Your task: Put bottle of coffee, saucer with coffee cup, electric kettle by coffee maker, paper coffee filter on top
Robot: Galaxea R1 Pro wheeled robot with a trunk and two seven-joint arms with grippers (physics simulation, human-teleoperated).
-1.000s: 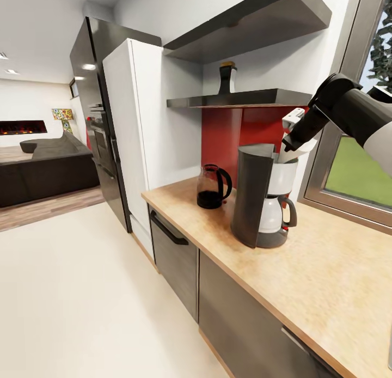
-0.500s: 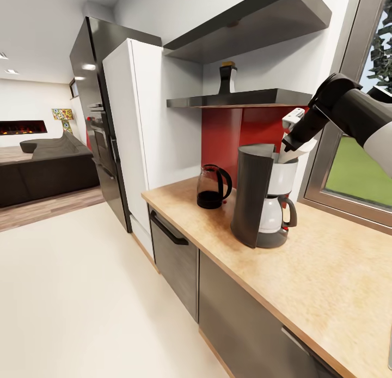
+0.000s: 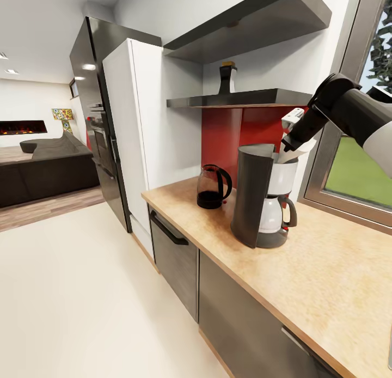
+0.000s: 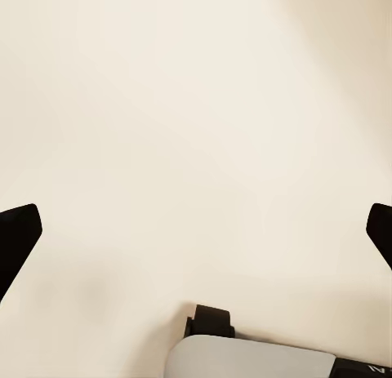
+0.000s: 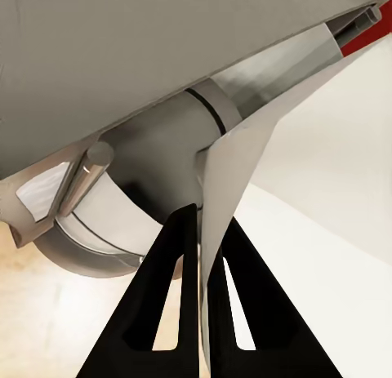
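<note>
- Paper, thin and white: the paper coffee filter [image 5: 233, 141] is pinched edge-on between the two dark fingers of the right gripper [image 5: 198, 231], which are nearly closed on it. In the head view the paper coffee filter [image 3: 300, 150] hangs just over the white basket at the top of the coffee maker [image 3: 262, 201].
- Handling, as a judgement: it should weigh almost nothing, bend and crease easily, and be apt to slip or flutter on release, so a hold near one edge (as now) looks right, with the free cone lowered toward the basket first.
- Containers: the basket's inside is hidden, so I cannot tell what it holds. The carafe under it looks pale and its contents are unclear.
- The electric kettle [image 3: 213, 187] stands on the kitchen countertop [image 3: 332, 280] near the coffee maker on the fridge side; a dark layer shows at its bottom (liquid or only the base, I cannot tell).
- A dark bottle [image 3: 226, 78] with a yellowish cap stands on the kitchen shelf [image 3: 239, 99] above; it is probably the bottle of coffee.
- The left gripper [image 4: 196, 239] is spread wide with nothing between its fingertips, over pale floor.
</note>
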